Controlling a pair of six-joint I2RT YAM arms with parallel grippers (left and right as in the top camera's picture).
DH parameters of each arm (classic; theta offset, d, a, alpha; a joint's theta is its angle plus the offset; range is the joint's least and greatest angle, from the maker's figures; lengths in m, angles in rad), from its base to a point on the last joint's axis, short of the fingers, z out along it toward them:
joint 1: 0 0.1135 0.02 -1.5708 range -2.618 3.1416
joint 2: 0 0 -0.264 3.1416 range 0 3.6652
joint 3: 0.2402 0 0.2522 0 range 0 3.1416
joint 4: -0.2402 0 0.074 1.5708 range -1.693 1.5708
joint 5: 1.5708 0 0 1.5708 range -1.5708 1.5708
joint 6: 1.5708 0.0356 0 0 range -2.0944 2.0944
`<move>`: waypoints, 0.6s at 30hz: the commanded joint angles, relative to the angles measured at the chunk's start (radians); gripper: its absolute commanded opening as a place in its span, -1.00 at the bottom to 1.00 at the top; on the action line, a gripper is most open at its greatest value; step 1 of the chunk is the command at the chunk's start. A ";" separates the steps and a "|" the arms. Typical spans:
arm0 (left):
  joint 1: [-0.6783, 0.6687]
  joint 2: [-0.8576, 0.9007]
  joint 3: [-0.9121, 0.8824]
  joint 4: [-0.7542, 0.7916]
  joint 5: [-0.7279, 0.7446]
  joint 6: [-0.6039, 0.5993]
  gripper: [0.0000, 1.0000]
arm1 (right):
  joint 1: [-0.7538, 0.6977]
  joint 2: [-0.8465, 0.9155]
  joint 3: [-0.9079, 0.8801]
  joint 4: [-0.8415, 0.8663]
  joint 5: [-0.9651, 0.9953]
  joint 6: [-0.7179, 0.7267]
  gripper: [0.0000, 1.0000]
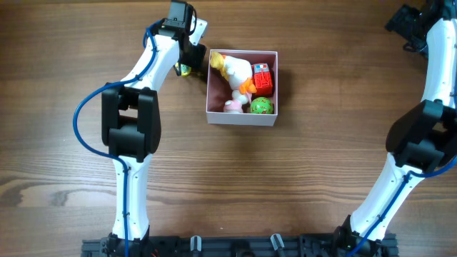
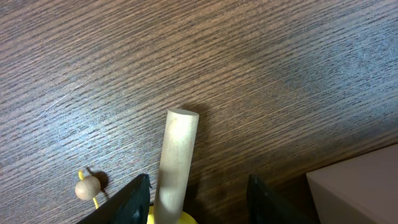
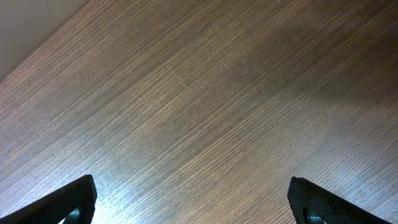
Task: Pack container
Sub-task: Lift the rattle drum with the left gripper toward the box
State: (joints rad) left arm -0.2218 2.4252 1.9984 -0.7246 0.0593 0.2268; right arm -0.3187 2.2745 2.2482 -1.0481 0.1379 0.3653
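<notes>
Left wrist view: left fingers (image 2: 138,200) stand wide, a wooden peg (image 2: 177,162) between them, nearer the left-hand finger, unclamped. Container (image 2: 357,186), holding toys (image 1: 239,71), sits just outside the right-hand finger. Right fingers (image 3: 68,202) wide apart above table (image 3: 199,93), holding nothing.

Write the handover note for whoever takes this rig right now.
Left gripper: open, fingers either side of the pale wooden peg of a yellow-based toy, just outside the container.
Right gripper: open, empty, over the wooden table.
Square white-walled container, pink inside: holds a white and yellow plush duck, red block toy, green ball and small pink and white toy.
Left to do: probably grip the peg toy and pack it.
</notes>
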 commanded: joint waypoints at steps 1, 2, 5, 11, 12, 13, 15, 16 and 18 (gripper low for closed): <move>-0.002 0.028 0.008 -0.001 0.018 0.004 0.04 | 0.001 0.008 0.001 0.003 -0.005 0.004 1.00; 0.000 0.029 0.008 -0.001 0.018 0.004 0.04 | 0.001 0.008 0.001 0.003 -0.005 0.004 1.00; 0.011 0.039 0.008 -0.004 0.019 0.002 0.05 | 0.001 0.008 0.001 0.003 -0.005 0.004 0.99; 0.021 0.061 0.008 -0.027 0.019 0.002 0.04 | 0.001 0.008 0.001 0.003 -0.005 0.004 1.00; 0.021 0.061 0.008 -0.028 0.019 0.002 0.04 | 0.001 0.008 0.001 0.003 -0.005 0.004 1.00; 0.021 0.061 0.008 -0.027 0.019 0.002 0.03 | 0.001 0.008 0.001 0.003 -0.005 0.004 1.00; 0.021 0.061 0.008 -0.023 0.019 0.002 -0.03 | 0.001 0.008 0.001 0.003 -0.005 0.003 0.99; 0.021 0.061 0.008 -0.022 0.018 0.002 -0.09 | 0.001 0.008 0.001 0.003 -0.005 0.004 0.99; 0.021 0.061 0.008 -0.019 0.018 0.002 -0.22 | 0.001 0.008 0.001 0.003 -0.005 0.004 0.99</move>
State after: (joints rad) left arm -0.2073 2.4481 2.0022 -0.7391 0.0616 0.2249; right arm -0.3187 2.2745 2.2482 -1.0477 0.1379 0.3653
